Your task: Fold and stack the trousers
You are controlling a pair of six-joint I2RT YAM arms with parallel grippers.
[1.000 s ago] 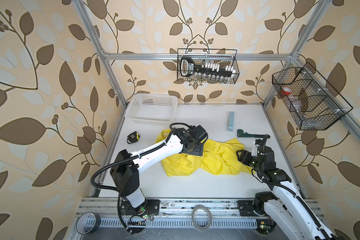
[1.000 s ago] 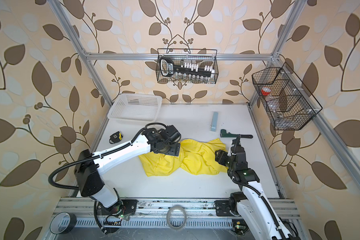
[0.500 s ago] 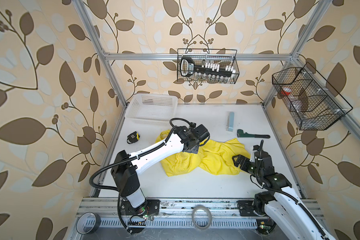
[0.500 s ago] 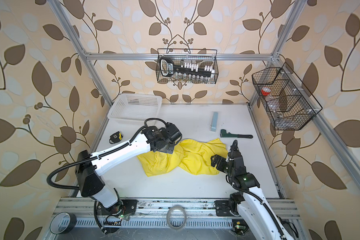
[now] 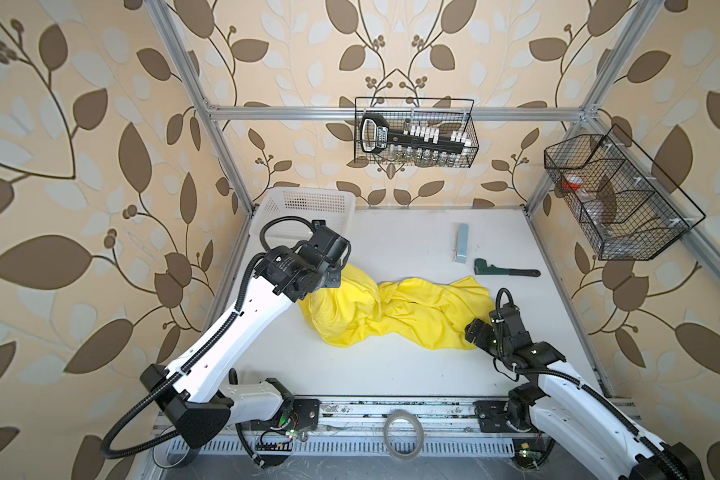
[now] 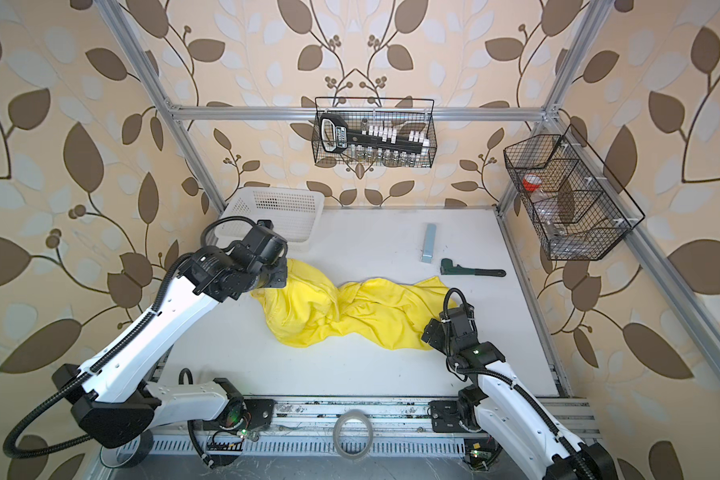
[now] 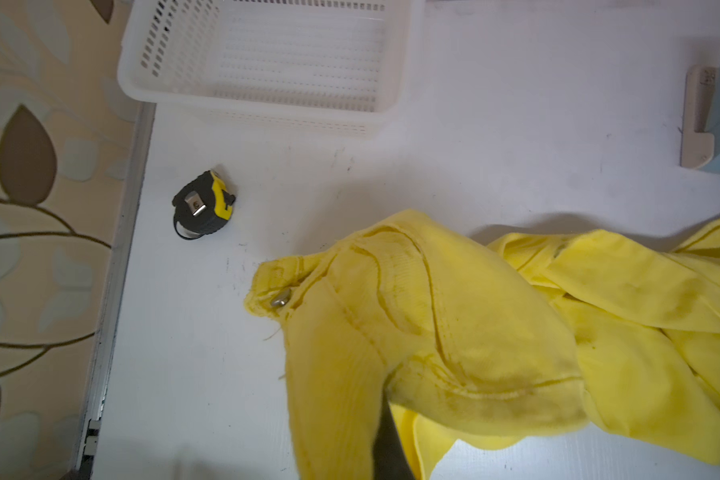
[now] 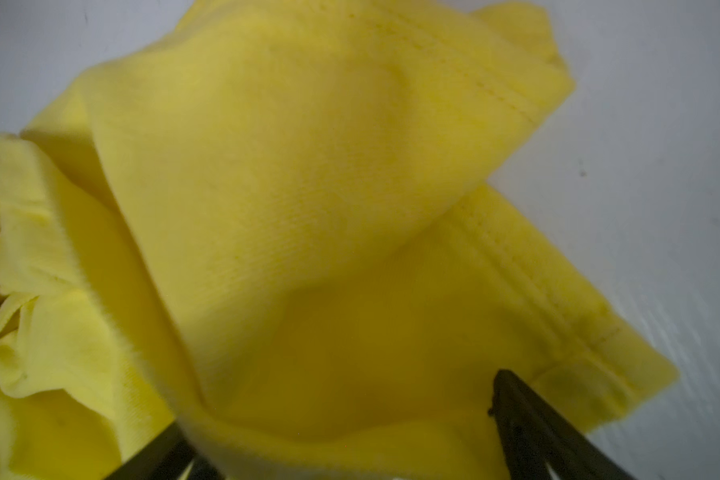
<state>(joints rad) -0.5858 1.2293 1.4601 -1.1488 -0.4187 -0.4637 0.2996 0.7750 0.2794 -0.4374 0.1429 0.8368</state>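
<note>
Nearest the front rail, a tape roll [image 5: 403, 432] is lying off the bench [image 5: 391, 374]. Just beyond it the right jaws are standing released. Their fingers [image 8: 537, 432] are straddling the hemmed leg end of the trousers [image 5: 395, 316] without pinching it.

The trousers are lying crumpled and twisted mid-bench, their long axis running side to side, with the legs toward the right arm and the waist toward the left. At the waist end the left jaws are clenching the yellow cloth near the button [image 7: 280, 299] and holding it raised.

The hem is lying straight ahead of the right jaws, so that arm is looking best placed to close next.

Farther back, a pipe wrench [image 5: 506, 271], a blue block [image 5: 461, 243] and a tape measure [image 7: 203, 205] are lying loose. The white basket [image 5: 304, 192] is sitting empty in the far left corner. The back wire basket [image 5: 472, 124] is holding a black tool and small bottles, and the side wire basket [image 6: 636, 216] something red-topped.
</note>
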